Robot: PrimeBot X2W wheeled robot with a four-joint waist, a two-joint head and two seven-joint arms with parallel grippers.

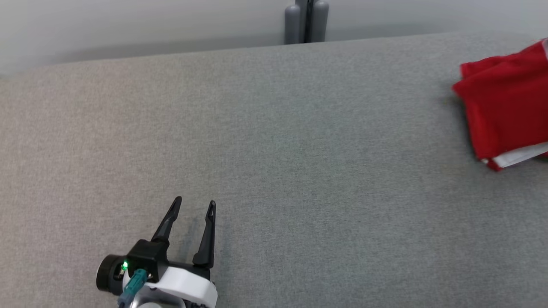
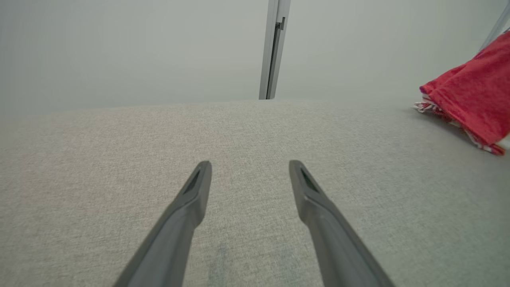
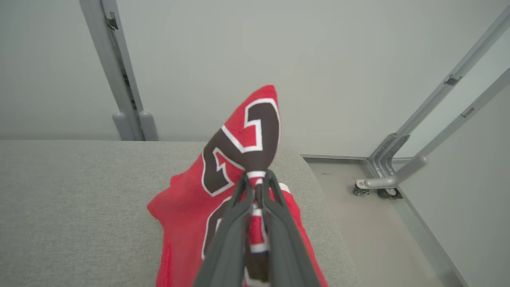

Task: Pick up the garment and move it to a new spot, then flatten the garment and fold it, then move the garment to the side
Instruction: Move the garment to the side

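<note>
The garment (image 1: 505, 107) is red with white trim and lies bunched at the far right of the grey table (image 1: 274, 171). It also shows at the right edge of the left wrist view, garment (image 2: 474, 99). My right gripper (image 3: 257, 183) is shut on a fold of the garment (image 3: 239, 147), lifting a peak with a dark white-edged number above the table. My left gripper (image 1: 195, 205) is open with nothing between its fingers, low over the table at the front left, far from the garment; its fingers (image 2: 195, 187) stand wide apart.
A grey post (image 1: 306, 21) rises behind the table's far edge. In the right wrist view the table's right edge (image 3: 318, 187) drops to the floor, where a metal frame with a caster (image 3: 382, 187) stands.
</note>
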